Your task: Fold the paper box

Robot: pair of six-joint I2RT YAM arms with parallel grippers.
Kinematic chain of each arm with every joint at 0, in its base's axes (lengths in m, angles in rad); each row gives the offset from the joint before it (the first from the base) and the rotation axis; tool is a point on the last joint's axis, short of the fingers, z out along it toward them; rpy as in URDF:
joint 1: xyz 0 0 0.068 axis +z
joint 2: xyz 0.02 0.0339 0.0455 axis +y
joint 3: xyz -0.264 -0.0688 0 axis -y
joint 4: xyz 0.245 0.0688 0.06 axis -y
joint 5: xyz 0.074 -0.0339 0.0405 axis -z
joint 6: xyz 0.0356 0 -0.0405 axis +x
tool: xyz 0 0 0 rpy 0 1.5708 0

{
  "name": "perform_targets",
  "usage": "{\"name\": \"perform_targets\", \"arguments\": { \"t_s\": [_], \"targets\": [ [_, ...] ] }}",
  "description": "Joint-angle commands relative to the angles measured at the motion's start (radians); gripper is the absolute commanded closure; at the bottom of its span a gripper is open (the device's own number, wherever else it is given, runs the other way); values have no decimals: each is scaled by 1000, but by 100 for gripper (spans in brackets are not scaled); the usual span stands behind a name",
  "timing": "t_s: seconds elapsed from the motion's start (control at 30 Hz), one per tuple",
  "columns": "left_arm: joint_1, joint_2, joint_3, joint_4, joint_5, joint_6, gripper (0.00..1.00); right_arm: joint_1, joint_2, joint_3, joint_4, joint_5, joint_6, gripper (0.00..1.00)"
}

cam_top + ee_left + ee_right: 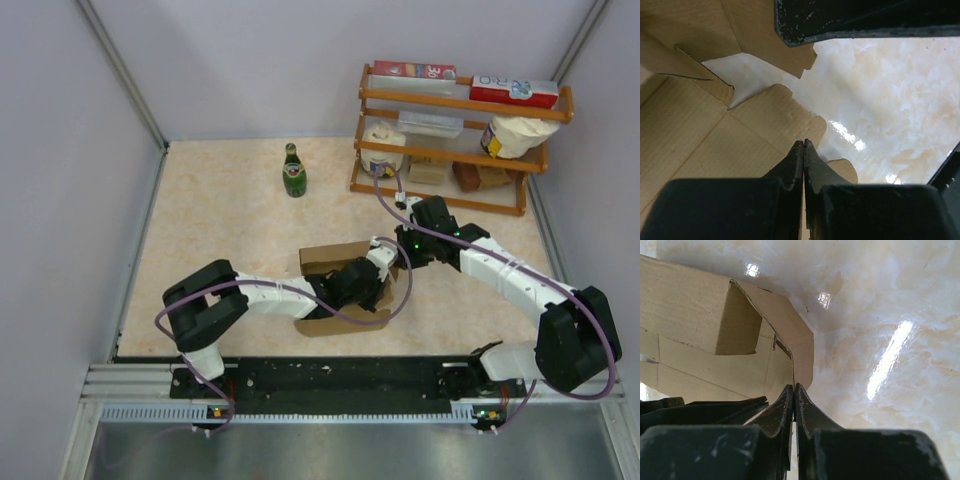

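Top external view, and we had the paper box [332,258] partly raised in the middle of the table [220,220], between both arms. The right gripper [793,388] looked pinched on a standing flap's edge. The left gripper [804,146], jaws together, sat over a flat panel. We feared a sideways pull would crease that flap or drag the whole sheet.

Marbled beige table [220,230], seen from above. A green bottle [293,172] stands upright near the far edge, left of centre. A wooden rack [480,204] stands at the far right corner. The brown paper box [328,258], partly raised, lies at mid-table with one flap flat toward the near edge.
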Motion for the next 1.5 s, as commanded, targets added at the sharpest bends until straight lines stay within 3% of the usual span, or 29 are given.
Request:
{"name": "perform_targets", "arguments": {
  "t_s": [0.0,0.7,1.1,1.47],
  "targets": [
    [0,45,41,26,-32,-1,100,-4,-33,38,23,1,-5,100],
    [0,119,42,44,-9,-21,100,-6,-42,4,20,-152,33,100],
    [0,95,51,44,10,-21,100,16,-73,-96,81,-45,27,100],
    [0,-88,35,3,69,8,100,30,-108,-154,137,6,27,100]
  ]
}}
